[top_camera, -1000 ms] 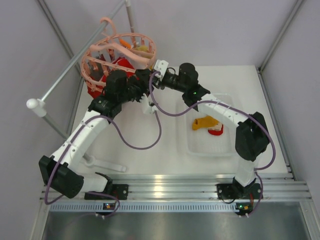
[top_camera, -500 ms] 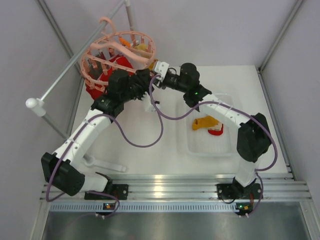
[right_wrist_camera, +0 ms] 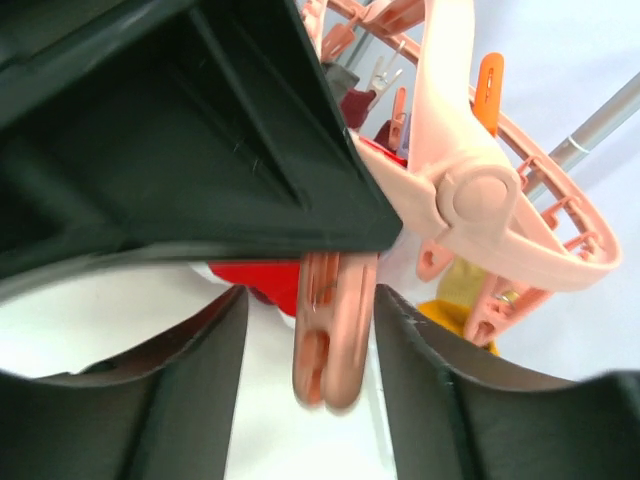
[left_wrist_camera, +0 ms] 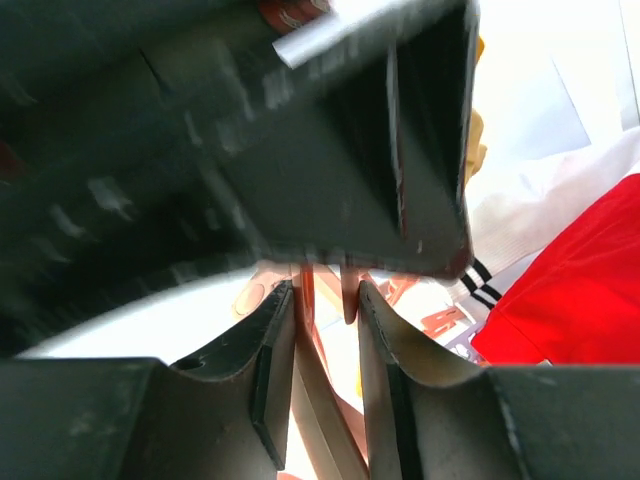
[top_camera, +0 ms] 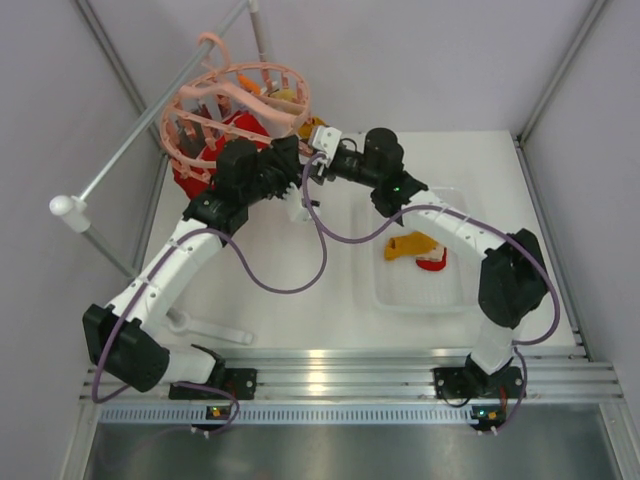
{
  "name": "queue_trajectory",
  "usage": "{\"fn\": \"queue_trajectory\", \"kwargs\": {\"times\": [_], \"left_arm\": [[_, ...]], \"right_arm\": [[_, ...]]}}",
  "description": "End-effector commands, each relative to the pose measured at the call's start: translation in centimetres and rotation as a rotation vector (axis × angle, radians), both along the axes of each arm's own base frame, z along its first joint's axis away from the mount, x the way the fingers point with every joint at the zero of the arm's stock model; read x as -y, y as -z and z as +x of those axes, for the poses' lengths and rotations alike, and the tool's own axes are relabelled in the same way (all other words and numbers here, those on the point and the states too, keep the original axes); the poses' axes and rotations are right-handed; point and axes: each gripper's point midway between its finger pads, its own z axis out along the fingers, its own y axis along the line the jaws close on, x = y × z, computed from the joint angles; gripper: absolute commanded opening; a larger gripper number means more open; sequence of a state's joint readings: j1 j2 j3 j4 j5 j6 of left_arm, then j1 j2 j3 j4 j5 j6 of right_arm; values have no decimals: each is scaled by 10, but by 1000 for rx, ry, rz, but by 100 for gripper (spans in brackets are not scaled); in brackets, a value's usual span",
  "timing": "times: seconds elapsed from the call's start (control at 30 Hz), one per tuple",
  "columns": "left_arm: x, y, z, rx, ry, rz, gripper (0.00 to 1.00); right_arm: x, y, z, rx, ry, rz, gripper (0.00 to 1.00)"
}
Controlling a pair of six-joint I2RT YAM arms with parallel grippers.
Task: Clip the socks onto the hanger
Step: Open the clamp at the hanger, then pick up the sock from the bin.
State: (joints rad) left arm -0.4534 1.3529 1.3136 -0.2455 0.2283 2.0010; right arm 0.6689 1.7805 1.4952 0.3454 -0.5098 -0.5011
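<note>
The salmon-pink hanger [top_camera: 235, 105] hangs at the back left, with red socks [top_camera: 195, 165] and a mustard sock [top_camera: 290, 98] clipped under it. My left gripper [top_camera: 290, 162] reaches its near rim. In the left wrist view this gripper [left_wrist_camera: 325, 295] is shut on a pink clip peg [left_wrist_camera: 345, 295], both fingers pressing its legs, with a red sock [left_wrist_camera: 570, 290] to the right. My right gripper [top_camera: 318, 138] meets the hanger from the right. In the right wrist view it [right_wrist_camera: 312, 310] stands open around a blurred peg [right_wrist_camera: 330, 340], with a gap on each side. The hanger's hub [right_wrist_camera: 470, 190] and the mustard sock [right_wrist_camera: 465, 300] lie beyond.
A clear tray [top_camera: 395, 290] at the right holds a mustard sock [top_camera: 408, 245] and a red sock [top_camera: 432, 262]. A grey metal rail [top_camera: 150, 130] with a white ball end [top_camera: 65, 208] carries the hanger. The white foot of the hanger's stand lies near the left arm's base.
The left gripper has closed onto a peg. The right gripper's fingers have spread away from the peg between them. The right wrist shifted slightly away from the hanger.
</note>
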Motion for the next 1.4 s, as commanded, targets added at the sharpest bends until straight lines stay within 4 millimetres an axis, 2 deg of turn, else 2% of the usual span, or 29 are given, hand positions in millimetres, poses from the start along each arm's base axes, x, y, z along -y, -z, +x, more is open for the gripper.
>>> {"fn": "queue_trajectory", "kwargs": {"times": [0.0,0.07,0.17,0.3,0.5,0.6,0.67,0.73,0.77,0.8,0.83,0.87,0.93,0.97,1.03,1.07,1.1,1.13,1.17,1.2,1.27,1.37], "left_arm": [[-5,-12,10,132,-9,87,0],[-4,-13,9,132,0,78,0],[-4,-12,10,133,1,76,0],[-2,-13,9,146,19,69,0],[1,-10,8,152,37,73,0],[2,-8,8,160,38,76,0],[3,-9,9,165,42,72,0],[3,-8,9,163,41,70,0],[3,-8,9,161,42,67,0],[3,-9,9,164,41,63,0],[3,-9,10,162,39,61,0],[3,-9,9,161,41,57,0],[4,-9,9,157,44,52,0],[3,-10,8,160,44,50,0],[4,-10,8,161,47,51,0],[4,-9,8,159,50,51,0],[5,-9,7,158,53,49,0],[5,-9,7,158,51,49,0],[5,-9,7,158,54,48,0],[5,-9,7,158,56,48,0],[6,-7,6,153,63,48,0],[7,-5,5,149,69,51,0]], "right_arm": [[11,-34,-25,60,-72,26,55],[17,-30,-24,50,-66,17,65],[35,-28,-18,32,-62,8,66],[49,-25,-14,-31,-95,24,64],[42,-39,-24,-99,-214,77,61],[43,-40,-22,-153,-208,91,62],[56,-38,-13,-201,-171,102,62],[68,-26,-12,-297,-149,100,63],[85,-30,-9,-310,-118,108,64],[94,-13,-12,-373,-99,99,66],[105,-7,-13,-397,-79,93,67],[125,-13,-15,-390,-45,93,70],[148,19,-21,-459,21,23,73],[167,18,-23,-460,66,14,75],[191,51,-31,-575,146,-28,75],[204,54,-37,-594,184,-37,75],[212,73,-43,-599,202,-82,75],[218,81,-50,-584,211,-118,76],[222,94,-69,-596,190,-182,77],[228,110,-76,-506,158,-274,78],[234,132,-90,-479,119,-365,81],[240,170,-89,-409,43,-517,81]]}}
